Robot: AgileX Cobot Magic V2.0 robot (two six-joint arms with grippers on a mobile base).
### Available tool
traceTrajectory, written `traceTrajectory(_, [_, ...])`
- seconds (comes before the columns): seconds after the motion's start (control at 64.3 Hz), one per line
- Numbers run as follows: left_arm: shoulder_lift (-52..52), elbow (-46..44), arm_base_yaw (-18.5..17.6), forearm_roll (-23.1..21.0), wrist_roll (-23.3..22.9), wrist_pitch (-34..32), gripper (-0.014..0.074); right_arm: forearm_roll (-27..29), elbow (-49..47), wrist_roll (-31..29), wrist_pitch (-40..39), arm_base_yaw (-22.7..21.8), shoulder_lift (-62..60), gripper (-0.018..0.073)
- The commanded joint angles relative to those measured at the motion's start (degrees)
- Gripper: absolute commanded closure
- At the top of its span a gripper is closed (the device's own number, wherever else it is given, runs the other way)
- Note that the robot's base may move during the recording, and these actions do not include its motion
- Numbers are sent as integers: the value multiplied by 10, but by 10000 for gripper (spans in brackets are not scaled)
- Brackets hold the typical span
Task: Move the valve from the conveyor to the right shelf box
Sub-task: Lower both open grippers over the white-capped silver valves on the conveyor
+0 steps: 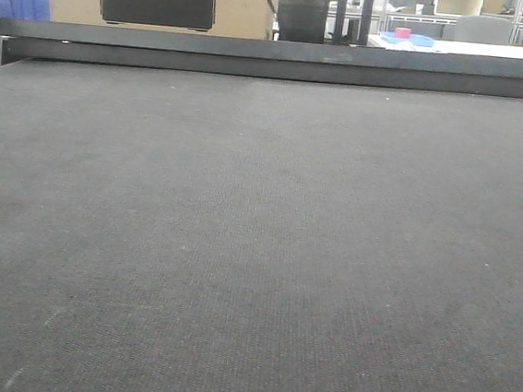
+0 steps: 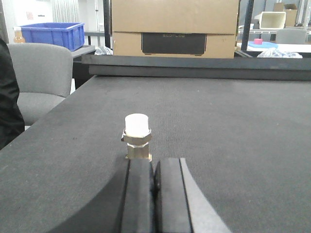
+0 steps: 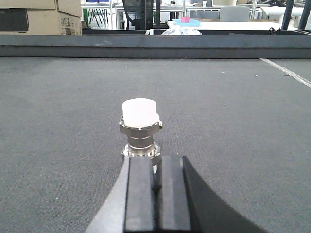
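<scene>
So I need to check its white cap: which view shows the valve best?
The right wrist view: the valve stands upright, large and sharp, just past the fingers. The left wrist view shows a similar valve smaller; the front view shows mostly conveyor.

Even, soft indoor light; the conveyor [image 1: 256, 251] looks grainy, the far background washed out.

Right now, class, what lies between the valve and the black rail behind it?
Nothing. In the right wrist view, only bare grey conveyor belt stretches from the upright valve to the rail.
</scene>
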Motion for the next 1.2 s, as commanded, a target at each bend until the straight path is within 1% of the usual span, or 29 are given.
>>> traceTrajectory(0.0, [-3, -1, 2, -5, -3, -20, 707, 1, -2, -1, -13, 1, -2, 721])
traceTrajectory(0.078, [-3, -1, 2, -5, -3, -29, 707, 1, -2, -1, -26, 1, -2, 721])
traceTrajectory(0.156, [-3, -1, 2, -5, -3, -73, 707, 1, -2, -1, -38, 1, -2, 721])
traceTrajectory(0.249, [-3, -1, 2, -5, -3, -123, 707, 1, -2, -1, -80, 1, -2, 721])
traceTrajectory(0.311, [-3, -1, 2, -5, -3, -152, 707, 1, -2, -1, -128, 1, -2, 721])
traceTrajectory(0.389, [-3, -1, 2, -5, -3, -156, 707, 1, -7, -1, -149, 1, -2, 721])
traceTrajectory(0.451, [-3, -33, 2, -5, -3, -136, 707, 1, -40, -1, -130, 1, -2, 721])
traceTrajectory(0.482, [-3, -56, 2, -5, -3, -116, 707, 1, -64, -1, -114, 1, -2, 721])
traceTrajectory(0.544, [-3, -98, 2, -5, -3, -69, 707, 1, -114, -1, -77, 1, -2, 721])
traceTrajectory(0.622, [27, -168, 2, -5, -3, 3, 706, 1, -178, -1, -25, 1, 0, 721])
traceTrajectory(0.653, [40, -191, 2, -4, -3, 36, 701, 1, -208, -1, 7, 1, 12, 721])
traceTrajectory(0.669, [51, -208, 2, -3, -3, 53, 692, 1, -219, -1, 20, 1, 17, 721])
traceTrajectory(0.731, [83, -249, 2, 2, -3, 90, 643, 1, -260, -1, 65, 1, 46, 711])
traceTrajectory(0.793, [124, -293, 2, 2, -3, 120, 539, 1, -300, -1, 87, 1, 81, 652])
traceTrajectory(0.887, [182, -340, 2, 2, -3, 153, 349, 1, -338, -1, 87, 1, 126, 491])
traceTrajectory(0.949, [210, -360, 0, 1, -3, 158, 232, 1, -353, -1, 87, 1, 159, 343])
traceTrajectory(0.995, [228, -370, -4, -4, -3, 158, 155, 1, -359, -1, 87, 1, 182, 202])
traceTrajectory(1.026, [236, -374, -5, -6, -3, 159, 118, 1, -360, -1, 87, 1, 194, 134])
traceTrajectory(1.104, [257, -386, -9, -30, -6, 165, 15, 1, -360, -1, 92, 1, 228, -17])
traceTrajectory(1.135, [262, -389, -10, -35, -12, 171, -6, 1, -360, -1, 95, 1, 239, -10])
traceTrajectory(1.182, [274, -398, -16, -44, -25, 192, -3, 0, -360, -1, 93, 1, 259, -11])
